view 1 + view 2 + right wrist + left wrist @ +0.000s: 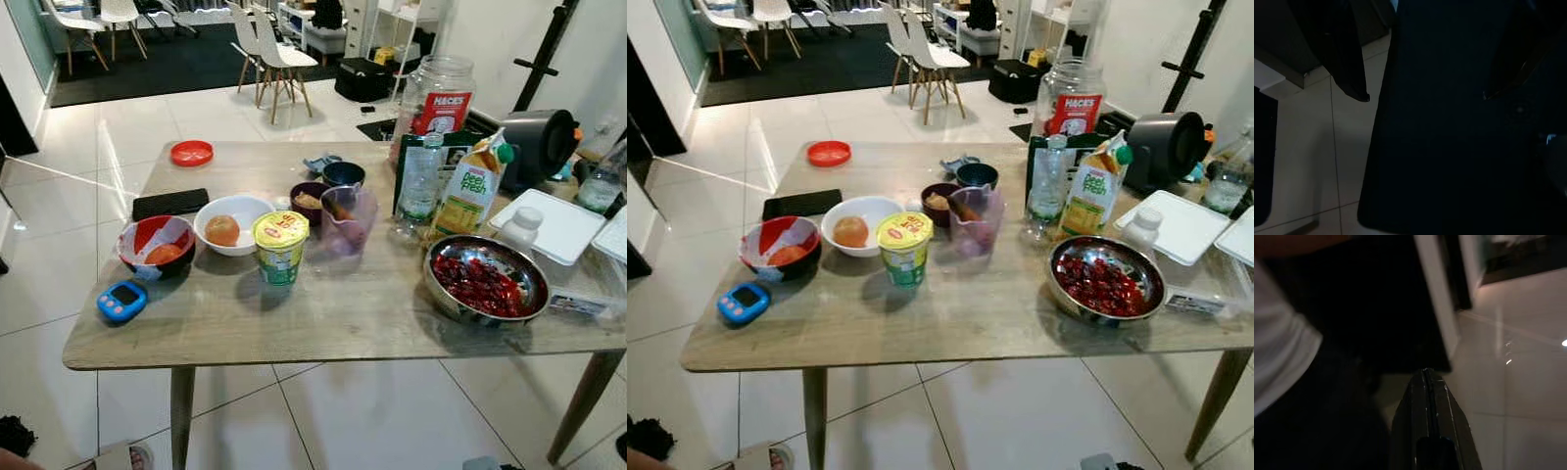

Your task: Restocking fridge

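A wooden tabletop (323,313) stands on white tiles, its long side running left to right across the head views. At the left end lies a blue timer (121,300), beside a red-and-white bowl (155,247) and a black flat case (170,203). A red lid (191,152) sits alone near the far edge. Next comes a white bowl (235,223) holding an orange-brown round fruit, then a cup noodle tub (280,247) standing upright, yellow lid up, green below. Just right of it are a dark bowl (311,199), a small blue bowl (344,173) and a clear purple-tinted jug (348,219).

Further right a clear water bottle (421,183) and a juice carton (471,186) both stand upright, the carton's green cap at top and leaning slightly right. Behind them is a big glass jar (438,103) with a red label. A steel bowl (486,279) of red pieces sits near the front edge, with a white lidded box (554,225) beyond it.

The left wrist view, dark, shows the left claw (1426,382) with fingers pressed together above the tiles, a white sleeve at one side. The right wrist view shows the right claw (1425,98) spread wide, holding nothing, before a dark shape.
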Controlling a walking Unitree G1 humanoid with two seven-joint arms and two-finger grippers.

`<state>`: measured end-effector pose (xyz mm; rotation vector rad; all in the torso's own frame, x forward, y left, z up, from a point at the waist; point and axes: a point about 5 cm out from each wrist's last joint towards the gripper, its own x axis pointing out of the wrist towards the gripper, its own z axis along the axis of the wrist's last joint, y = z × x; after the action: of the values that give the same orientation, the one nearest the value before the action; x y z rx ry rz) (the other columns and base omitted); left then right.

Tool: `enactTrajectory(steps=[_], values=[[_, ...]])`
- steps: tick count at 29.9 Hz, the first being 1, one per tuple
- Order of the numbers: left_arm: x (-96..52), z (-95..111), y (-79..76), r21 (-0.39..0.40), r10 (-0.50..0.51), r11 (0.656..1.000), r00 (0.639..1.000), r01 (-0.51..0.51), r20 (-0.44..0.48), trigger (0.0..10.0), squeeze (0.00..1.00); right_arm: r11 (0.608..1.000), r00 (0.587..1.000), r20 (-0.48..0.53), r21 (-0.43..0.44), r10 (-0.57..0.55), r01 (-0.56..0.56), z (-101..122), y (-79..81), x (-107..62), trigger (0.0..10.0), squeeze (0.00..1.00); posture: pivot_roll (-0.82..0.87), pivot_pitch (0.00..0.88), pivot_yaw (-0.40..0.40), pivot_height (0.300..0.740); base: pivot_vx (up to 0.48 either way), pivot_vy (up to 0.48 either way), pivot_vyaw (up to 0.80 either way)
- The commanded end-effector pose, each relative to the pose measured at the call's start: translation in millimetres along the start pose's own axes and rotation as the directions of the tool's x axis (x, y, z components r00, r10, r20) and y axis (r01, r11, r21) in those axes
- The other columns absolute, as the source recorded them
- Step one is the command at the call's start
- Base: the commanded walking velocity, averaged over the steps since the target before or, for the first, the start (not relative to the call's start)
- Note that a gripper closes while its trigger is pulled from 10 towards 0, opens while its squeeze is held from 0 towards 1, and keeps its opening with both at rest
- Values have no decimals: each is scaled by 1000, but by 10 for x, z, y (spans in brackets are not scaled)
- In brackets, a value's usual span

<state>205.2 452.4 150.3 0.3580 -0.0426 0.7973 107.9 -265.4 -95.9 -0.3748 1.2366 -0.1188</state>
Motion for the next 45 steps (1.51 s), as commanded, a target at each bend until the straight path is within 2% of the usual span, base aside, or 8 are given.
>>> enactTrajectory(steps=[1,12,16,25,26,27,28,45], values=[[96,212,-5,-14,-61,998,994,63,88,10000,0,1000,1000,-10,13,3,-3,-32,11,-3,10000,0,-20,0,9,740,0,0,0],[188,1062,-638,-130,-407,846,784,517,469,10000,0,1000,1000,-8,9,5,-5,-21,11,-1,10000,0,-22,0,7,740,0,0,0],[-75,1375,-1075,-61,-631,594,511,802,583,10000,0,1000,1000,-8,4,9,-9,-22,27,-2,10000,0,-24,0,7,740,0,0,0],[-460,1429,-1546,-2,-781,274,224,962,583,10000,0,1000,1000,-13,0,12,-12,-43,39,-4,10000,0,-26,0,8,740,0,0,0],[-521,1381,-1631,-9,-805,223,189,975,562,10000,369,1000,1000,-14,1,11,-11,-45,38,-4,10000,0,-26,0,8,740,0,0,0],[-521,1381,-1631,-9,-805,223,189,975,562,10000,369,1000,1000,-14,1,11,-11,-45,38,-4,10000,0,-26,0,8,740,0,0,0],[-611,1295,-1752,-44,-829,150,150,988,539,10000,1000,1000,1000,-15,1,10,-10,-54,35,-5,10000,0,-29,0,8,740,0,0,0],[-1072,899,-2255,-147,-900,-52,18,988,435,10000,1000,998,999,-11,51,-47,47,-93,-120,-11,10000,0,-45,0,11,740,0,0,0]])
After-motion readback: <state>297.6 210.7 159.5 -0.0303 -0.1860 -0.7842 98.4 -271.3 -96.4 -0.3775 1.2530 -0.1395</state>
